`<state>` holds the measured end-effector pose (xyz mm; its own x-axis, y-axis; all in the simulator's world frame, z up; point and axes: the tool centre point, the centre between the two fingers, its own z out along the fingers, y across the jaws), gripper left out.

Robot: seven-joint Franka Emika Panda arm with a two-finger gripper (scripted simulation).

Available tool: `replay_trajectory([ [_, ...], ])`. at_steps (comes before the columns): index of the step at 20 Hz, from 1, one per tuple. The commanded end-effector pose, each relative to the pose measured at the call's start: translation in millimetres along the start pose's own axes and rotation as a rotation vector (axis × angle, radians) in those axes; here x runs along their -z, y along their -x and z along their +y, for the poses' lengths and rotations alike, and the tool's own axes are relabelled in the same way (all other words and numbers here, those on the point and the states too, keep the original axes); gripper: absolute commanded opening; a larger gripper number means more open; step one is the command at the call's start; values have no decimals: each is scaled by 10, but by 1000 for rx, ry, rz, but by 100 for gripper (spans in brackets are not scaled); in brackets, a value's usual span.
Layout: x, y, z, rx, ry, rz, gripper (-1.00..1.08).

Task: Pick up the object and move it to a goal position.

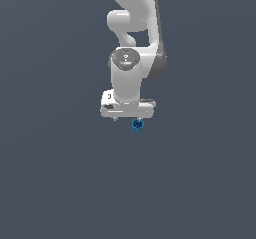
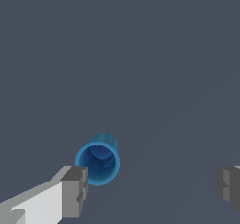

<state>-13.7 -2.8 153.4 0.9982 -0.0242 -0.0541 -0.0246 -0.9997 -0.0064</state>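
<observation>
- In the wrist view, lower left of the frame, a blocky grey finger pad point(image 2: 75, 190) on a smooth white finger sits just beside the object point(image 2: 98, 161).
- The object is a small glossy blue cylinder, hollow, with a darker inside.
- The other grey pad shows at the lower right edge, well apart; the gripper point(image 2: 152, 188) is spread wide, grasping nothing.
- In the exterior view, centre of the frame, the smooth white rounded arm point(image 1: 132, 43) hangs over a flat matte slate-grey surface point(image 1: 50, 183), the object point(image 1: 137, 125) just beneath the gripper point(image 1: 128, 117).
</observation>
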Motion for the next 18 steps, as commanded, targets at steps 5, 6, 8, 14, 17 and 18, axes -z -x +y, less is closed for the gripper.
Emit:
replay_trajectory([
  [5, 12, -10, 58, -1, 2, -5, 100],
  [6, 18, -15, 90, -1, 4, -7, 100],
  [8, 32, -24, 146, 0, 6, -11, 100],
  [14, 32, -25, 156, -1, 6, -12, 100],
  [17, 2, -15, 127, -15, 7, -10, 100],
  [18, -13, -10, 113, -21, 7, -8, 100],
])
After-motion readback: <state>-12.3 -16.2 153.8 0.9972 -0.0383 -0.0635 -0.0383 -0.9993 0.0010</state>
